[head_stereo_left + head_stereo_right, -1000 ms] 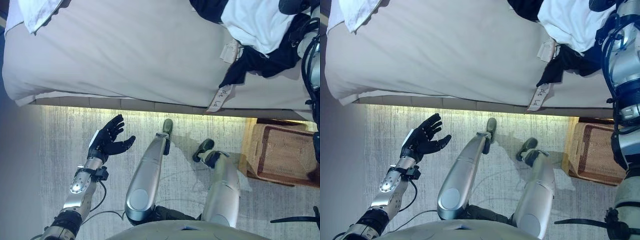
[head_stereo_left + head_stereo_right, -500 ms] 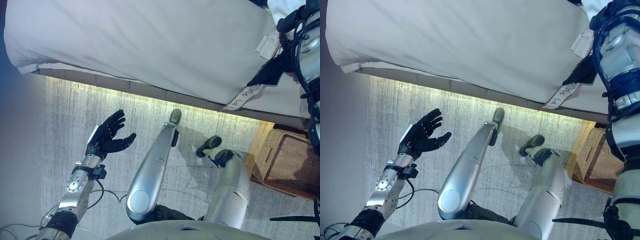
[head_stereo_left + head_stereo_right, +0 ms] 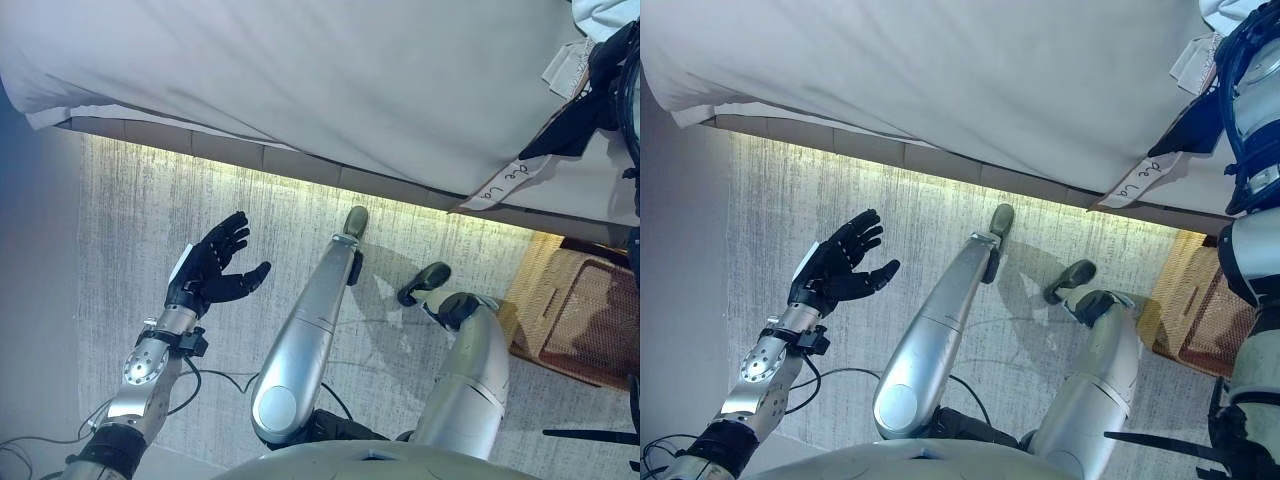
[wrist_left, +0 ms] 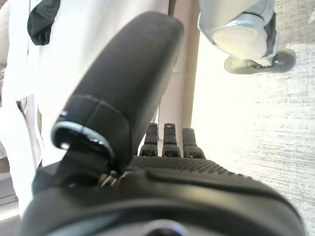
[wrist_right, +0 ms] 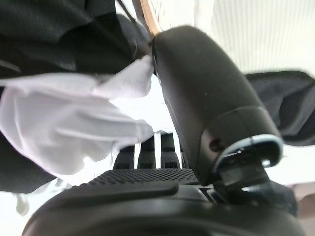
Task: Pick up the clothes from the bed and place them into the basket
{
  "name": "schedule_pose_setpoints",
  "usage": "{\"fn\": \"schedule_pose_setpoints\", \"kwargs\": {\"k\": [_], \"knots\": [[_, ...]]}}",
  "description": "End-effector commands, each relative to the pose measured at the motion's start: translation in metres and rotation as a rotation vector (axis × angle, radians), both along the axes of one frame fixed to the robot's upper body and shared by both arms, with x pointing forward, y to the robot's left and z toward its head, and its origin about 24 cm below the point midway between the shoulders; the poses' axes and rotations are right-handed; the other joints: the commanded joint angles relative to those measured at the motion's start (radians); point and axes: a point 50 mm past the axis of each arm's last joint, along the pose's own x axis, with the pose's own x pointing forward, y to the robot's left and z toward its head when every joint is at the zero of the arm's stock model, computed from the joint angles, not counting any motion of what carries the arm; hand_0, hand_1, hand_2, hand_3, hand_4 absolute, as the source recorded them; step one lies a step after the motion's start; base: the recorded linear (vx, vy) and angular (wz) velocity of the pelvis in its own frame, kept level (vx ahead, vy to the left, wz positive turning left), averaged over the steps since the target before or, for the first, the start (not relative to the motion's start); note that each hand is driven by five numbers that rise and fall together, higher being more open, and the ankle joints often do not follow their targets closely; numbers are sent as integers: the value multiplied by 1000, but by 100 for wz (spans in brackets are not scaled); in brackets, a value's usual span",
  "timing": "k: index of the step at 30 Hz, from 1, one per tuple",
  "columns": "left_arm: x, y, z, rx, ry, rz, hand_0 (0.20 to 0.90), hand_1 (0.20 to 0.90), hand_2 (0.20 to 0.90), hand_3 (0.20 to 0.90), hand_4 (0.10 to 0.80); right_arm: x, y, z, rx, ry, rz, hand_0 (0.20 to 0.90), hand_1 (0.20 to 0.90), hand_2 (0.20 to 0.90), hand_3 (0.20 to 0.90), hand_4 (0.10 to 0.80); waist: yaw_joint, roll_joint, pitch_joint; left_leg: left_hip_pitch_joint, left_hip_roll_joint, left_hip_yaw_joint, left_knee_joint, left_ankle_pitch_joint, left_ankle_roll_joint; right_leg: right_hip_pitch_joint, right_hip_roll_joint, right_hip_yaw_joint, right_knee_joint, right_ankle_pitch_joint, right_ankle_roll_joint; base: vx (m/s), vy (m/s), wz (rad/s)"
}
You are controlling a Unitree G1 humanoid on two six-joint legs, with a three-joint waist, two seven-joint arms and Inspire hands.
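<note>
The clothes are a black garment (image 3: 592,108) and a white one (image 3: 612,12) at the bed's (image 3: 300,80) near right edge, with a paper tag hanging below. My right arm (image 3: 1252,90) reaches up into them. In the right wrist view, bunched white cloth (image 5: 64,123) lies against my right hand (image 5: 147,189) and covers part of it, with black cloth (image 5: 49,34) beyond. The wicker basket (image 3: 578,312) stands on the floor at the right, below the clothes. My left hand (image 3: 212,272) hangs open and empty over the carpet, away from the bed.
The bed's white sheet fills the upper part of the eye views, with a lit strip under its near edge. Grey carpet (image 3: 150,220) lies between the bed and me. A wall or panel (image 3: 30,300) borders the left side.
The whole picture has shifted, so the camera has moved: most of the clothes pile now lies past the top right edge. My left hand keeps its open pose.
</note>
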Motion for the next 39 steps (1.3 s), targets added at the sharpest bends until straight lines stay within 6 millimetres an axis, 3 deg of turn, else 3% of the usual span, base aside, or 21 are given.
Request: {"fn": "schedule_pose_setpoints", "kwargs": {"k": [1,8,19,28,32,39], "knots": [[-14,15,14,-19,-83,51,900,900,900,900,800,-35,-32,33,-76,-102,-108,300,300,300,200,100,2,20,-47,66,8,7,-30,-88,18,46,82,-31,25,-8,2,6,4,-7],[-17,21,9,-11,-58,57,900,900,900,900,800,-34,-34,27,-79,-87,-76,300,300,300,200,100,-10,-2,-47,197,22,24,-77,-99,8,178,84,-37,-28,-6,9,22,26,-9],[-14,24,-6,22,40,72,900,900,900,900,800,-42,-48,23,37,-113,-18,300,300,300,200,100,-29,-46,-54,503,50,61,-196,-106,-14,507,62,-44,-207,22,36,72,65,-12],[-16,21,-19,38,115,77,900,900,900,900,800,-51,-63,13,189,-125,60,300,300,300,200,100,-53,-101,-174,711,75,80,-377,-93,-28,732,91,-39,-479,87,74,107,50,-13],[-19,22,-28,49,157,94,900,900,900,900,800,-57,-71,9,252,-128,98,300,300,300,200,100,-72,-126,-248,805,80,101,-503,-39,-30,825,120,-46,-629,145,93,59,54,-10],[-23,21,-38,63,192,115,900,900,900,900,800,-62,-76,7,295,-125,135,300,300,300,200,100,-96,-157,-334,902,85,115,-598,-24,-34,903,137,-37,-727,178,122,69,18,-2]]}}
